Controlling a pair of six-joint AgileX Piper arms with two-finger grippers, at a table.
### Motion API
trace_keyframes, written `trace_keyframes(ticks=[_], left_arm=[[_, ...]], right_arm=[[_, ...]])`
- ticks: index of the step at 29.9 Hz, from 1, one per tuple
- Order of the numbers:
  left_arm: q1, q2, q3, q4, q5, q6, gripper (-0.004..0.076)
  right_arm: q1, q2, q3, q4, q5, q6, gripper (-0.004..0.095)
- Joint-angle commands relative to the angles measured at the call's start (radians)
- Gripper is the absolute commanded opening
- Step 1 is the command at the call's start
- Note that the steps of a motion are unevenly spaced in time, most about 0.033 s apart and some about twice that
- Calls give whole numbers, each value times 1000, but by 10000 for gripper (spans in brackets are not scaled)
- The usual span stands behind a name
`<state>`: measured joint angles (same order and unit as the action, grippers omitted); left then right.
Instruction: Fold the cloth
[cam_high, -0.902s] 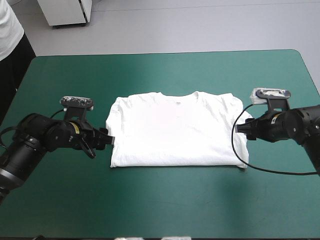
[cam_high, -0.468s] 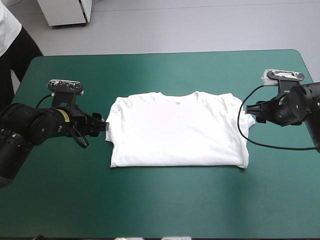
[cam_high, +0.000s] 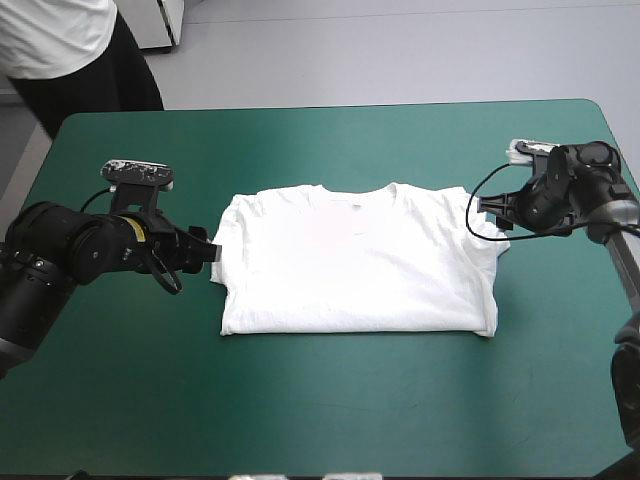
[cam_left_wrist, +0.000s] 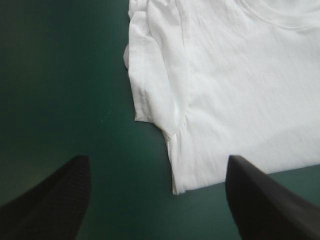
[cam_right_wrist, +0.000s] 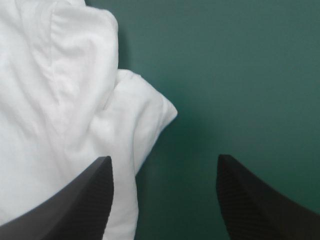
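Observation:
The white T-shirt (cam_high: 355, 262) lies flat in the middle of the teal-green table, collar toward the far edge, lower half folded up. My left gripper (cam_high: 208, 255) hovers at the shirt's left side, open, with the folded left sleeve (cam_left_wrist: 157, 85) ahead of it and bare cover between its fingers (cam_left_wrist: 50, 200). At the shirt's right sleeve my right gripper (cam_high: 494, 210) is open too; the rumpled sleeve tip (cam_right_wrist: 145, 110) lies just ahead of its fingers (cam_right_wrist: 255, 200), and nothing is held.
A person in a white top and dark trousers (cam_high: 75, 50) stands at the table's far left corner. Bare teal-green cover (cam_high: 330, 410) stretches along the near side and beyond the collar.
My right arm swung back toward the far right and turned, its gripper still at the right sleeve. The left gripper barely shifted. The person moved closer along the far left corner.

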<state>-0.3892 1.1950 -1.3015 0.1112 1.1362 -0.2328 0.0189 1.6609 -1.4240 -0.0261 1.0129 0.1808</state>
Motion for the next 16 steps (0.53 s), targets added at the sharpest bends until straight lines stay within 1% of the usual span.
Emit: trace_keyframes(ticks=[1, 7, 13, 16], left_arm=[[-6, -13, -31, 6, -37, -7, 545], [-6, -13, -31, 6, -35, -7, 545], [-6, -13, -31, 6, -35, -7, 545], [-6, -13, -31, 6, -33, -7, 545]], right_arm=[[-11, 34, -77, -5, -37, -7, 547], [-11, 140, -94, 8, -45, -7, 543], [-11, 221, -94, 26, -101, -3, 537], [-11, 243, -96, 46, -106, -1, 491]])
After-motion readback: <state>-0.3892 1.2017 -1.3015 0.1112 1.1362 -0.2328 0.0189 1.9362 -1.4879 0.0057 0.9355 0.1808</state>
